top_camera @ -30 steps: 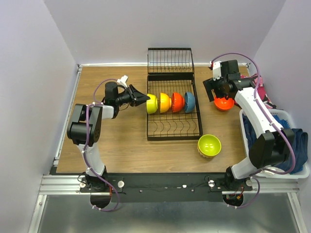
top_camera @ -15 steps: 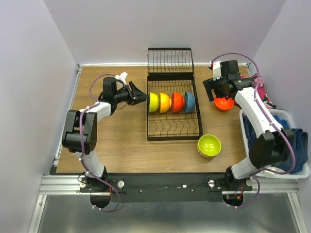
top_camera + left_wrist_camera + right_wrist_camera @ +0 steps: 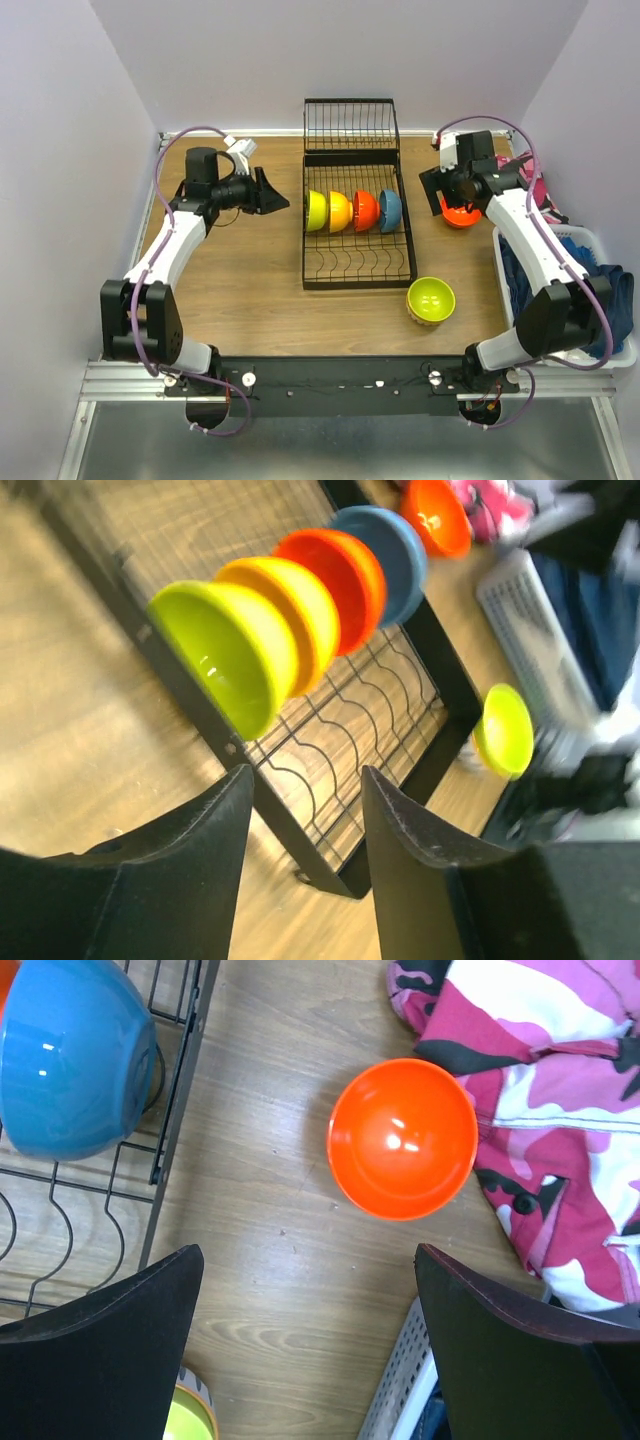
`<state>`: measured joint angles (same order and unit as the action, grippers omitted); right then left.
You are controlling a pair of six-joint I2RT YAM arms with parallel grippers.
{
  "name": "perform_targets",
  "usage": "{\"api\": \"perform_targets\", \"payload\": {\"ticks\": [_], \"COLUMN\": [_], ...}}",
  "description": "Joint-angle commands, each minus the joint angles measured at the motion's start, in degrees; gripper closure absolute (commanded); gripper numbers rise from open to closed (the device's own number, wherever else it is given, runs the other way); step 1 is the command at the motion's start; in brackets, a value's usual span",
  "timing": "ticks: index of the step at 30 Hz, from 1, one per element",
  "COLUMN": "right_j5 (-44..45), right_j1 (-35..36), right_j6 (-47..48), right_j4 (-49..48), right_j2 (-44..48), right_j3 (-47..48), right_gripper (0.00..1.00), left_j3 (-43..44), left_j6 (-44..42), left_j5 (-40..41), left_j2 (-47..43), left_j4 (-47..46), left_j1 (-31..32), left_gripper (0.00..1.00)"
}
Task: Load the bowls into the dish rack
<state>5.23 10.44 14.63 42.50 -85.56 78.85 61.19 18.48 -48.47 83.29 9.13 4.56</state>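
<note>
At left end effector: parted, empty; just rightward, dish rack holding four bowls on edge. At right end effector: spread wide, empty, hovering over orange bowl on desk, beside pink clothing. Nearer the arm bases, lime bowl alone on desk.

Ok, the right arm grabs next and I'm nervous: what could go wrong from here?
The pink camo cloth lies close beside the red-orange bowl below the open right gripper; a finger might snag it. The blue bowl ends a tight row in the dish rack; loading beside it could knock it.
</note>
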Motion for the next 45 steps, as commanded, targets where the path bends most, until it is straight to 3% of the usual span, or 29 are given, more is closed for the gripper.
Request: {"api": "perform_targets", "payload": {"ticks": [1, 4, 7, 12, 14, 18, 20, 24, 31, 39, 45], "right_j5": [4.69, 7.33, 6.37, 0.58, 0.66, -2.58, -9.75, -8.85, -6.46, -6.63, -6.73], "right_j1": [0.20, -0.59, -2.09, -2.35, -2.79, -7.42, -10.16, -13.16, -14.13, -19.48, -20.02], "right_j6": [-0.57, 0.83, -0.30, 6.97, 7.87, -0.46, -5.64, -4.01, -5.05, -12.86, -11.82], "right_j4": [-2.86, -2.16, -0.67, -0.23, -2.15, -3.66, -2.43, -3.65, -5.93, -5.85, -5.94], "right_j2": [5.05, 6.37, 5.85, 4.53, 5.66, 5.06, 3.74, 0.66, -4.70, -14.35, -21.22], "right_j3": [-3.08, -5.98, -6.69, -9.14, -10.64, -10.83, -8.89, -8.54, -5.47, 2.97, 9.12], "right_gripper": [0.06, 0.08, 0.14, 0.25, 0.25, 0.21, 0.21, 0.21, 0.23, 0.29, 0.32], "left_j3": [7.78, 12.35, 13.87, 13.52, 13.17, 16.15, 17.99, 21.25, 29.07, 25.92, 21.34], "left_j6": [-24.94, -29.97, -29.56, -29.02, -32.79, -51.29, -53.45, -50.04, -39.75, -43.44, -44.14], "left_j5": [-2.78, -0.50, 2.32, 1.01, 0.83, 3.55, 5.65, 9.43, 15.50, 19.02, 22.80], "left_j2": [-2.69, -1.64, -1.37, -2.42, -3.39, -1.12, 1.60, 6.09, 12.25, 6.37, 1.53], "left_j4": [15.64, 21.01, 21.81, 21.98, 23.74, 32.78, 34.73, 31.14, 28.66, 32.88, 33.15], "left_j1": [5.97, 11.34, 15.03, 16.10, 18.54, 28.38, 32.16, 36.92, 38.25, 37.98, 36.23], "left_gripper": [0.42, 0.42, 0.42, 0.43, 0.43, 0.42, 0.42, 0.41, 0.42, 0.42, 0.42]}}
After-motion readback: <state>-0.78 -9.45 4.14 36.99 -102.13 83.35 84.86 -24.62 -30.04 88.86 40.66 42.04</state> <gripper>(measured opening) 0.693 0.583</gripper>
